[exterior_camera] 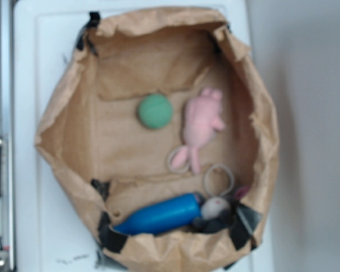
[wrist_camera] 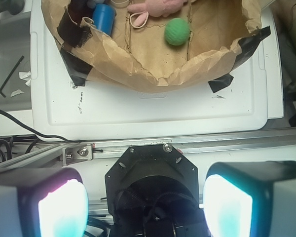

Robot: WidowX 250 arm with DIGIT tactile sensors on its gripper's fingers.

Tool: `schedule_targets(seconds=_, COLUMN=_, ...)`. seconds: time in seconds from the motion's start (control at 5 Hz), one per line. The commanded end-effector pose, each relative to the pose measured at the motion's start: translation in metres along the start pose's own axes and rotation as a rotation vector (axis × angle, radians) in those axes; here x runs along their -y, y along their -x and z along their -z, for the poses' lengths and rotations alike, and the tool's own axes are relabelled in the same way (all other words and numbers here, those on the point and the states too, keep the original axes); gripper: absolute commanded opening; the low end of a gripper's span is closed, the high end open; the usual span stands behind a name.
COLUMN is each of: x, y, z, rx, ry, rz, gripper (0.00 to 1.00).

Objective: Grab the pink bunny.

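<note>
The pink bunny (exterior_camera: 201, 120) lies on the floor of an open brown paper bag (exterior_camera: 61, 116), right of centre, its long ears pointing toward the near side. In the wrist view only part of the pink bunny (wrist_camera: 157, 6) shows at the top edge, inside the paper bag (wrist_camera: 138, 74). My gripper (wrist_camera: 145, 207) is open, its two pale glowing pads (wrist_camera: 64, 210) far apart with nothing between them. It hangs well back from the bag, over the rail beyond the white board. The exterior view does not show the gripper.
A green ball (exterior_camera: 155, 111) (wrist_camera: 177, 32) sits just left of the bunny. A blue cylinder (exterior_camera: 158, 215) and a grey-and-white plush (exterior_camera: 215, 208) lie along the bag's near wall, with a grey ring (exterior_camera: 218, 178) beside them. The bag stands on a white board (wrist_camera: 138, 111); a metal rail (wrist_camera: 212, 140) runs below.
</note>
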State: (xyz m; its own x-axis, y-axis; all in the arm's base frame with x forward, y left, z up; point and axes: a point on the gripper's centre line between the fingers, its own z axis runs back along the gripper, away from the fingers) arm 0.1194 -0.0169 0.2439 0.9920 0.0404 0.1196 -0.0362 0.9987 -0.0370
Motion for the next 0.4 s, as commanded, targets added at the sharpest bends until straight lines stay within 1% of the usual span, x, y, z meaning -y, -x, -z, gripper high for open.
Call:
schedule_targets(seconds=0.0, x=0.000, y=0.000, z=0.000, rx=0.000, ry=0.000, rz=0.000, gripper=1.00)
schedule_targets(seconds=0.2, x=-0.017, y=-0.051, z=0.004, rx=-0.003, ry=0.010, rz=-0.012, gripper=1.00)
